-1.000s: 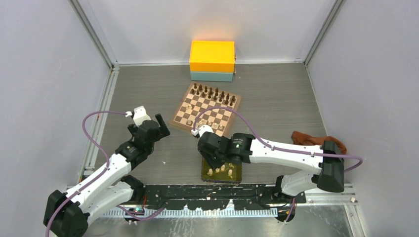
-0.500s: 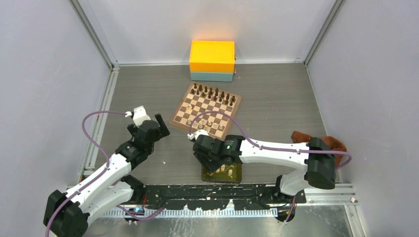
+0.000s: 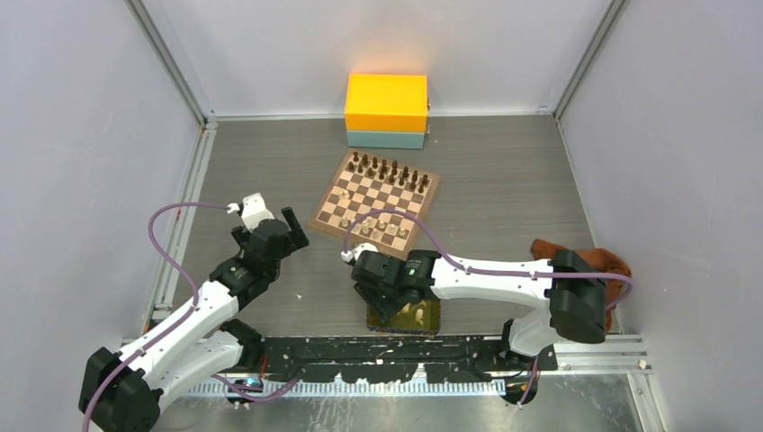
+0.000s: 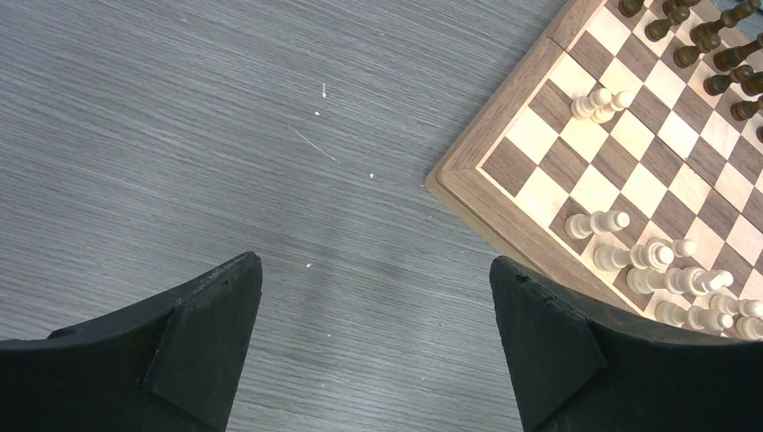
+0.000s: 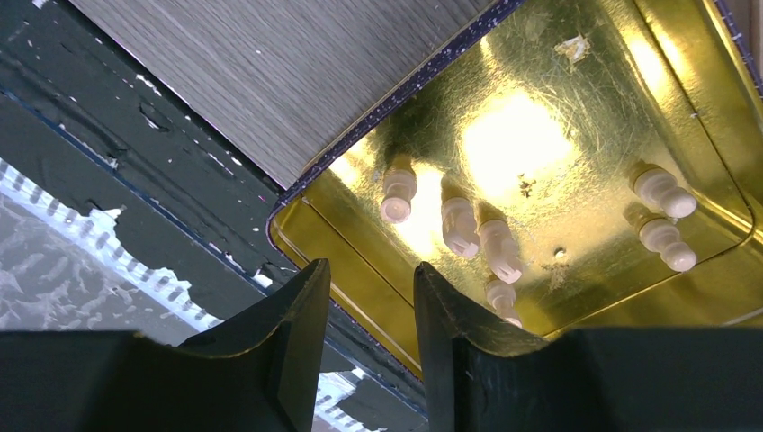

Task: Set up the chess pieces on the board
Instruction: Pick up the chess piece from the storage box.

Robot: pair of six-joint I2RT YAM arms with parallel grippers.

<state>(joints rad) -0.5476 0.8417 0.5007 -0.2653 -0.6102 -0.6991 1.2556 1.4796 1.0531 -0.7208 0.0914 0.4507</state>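
Chess pieces, several pale ones, are seen standing upright in the gold tray, just beyond the fingertips of the right hand. That hand is set with its fingers apart and nothing is gripped between them; it is poised over the tray's corner nearest the arm bases. Farther out, the board is laid on the tabletop, with more pale pieces stood on its near rows and dark pieces along its far edge. The left hand is spread wide and empty over bare tabletop, just beside the board's corner.
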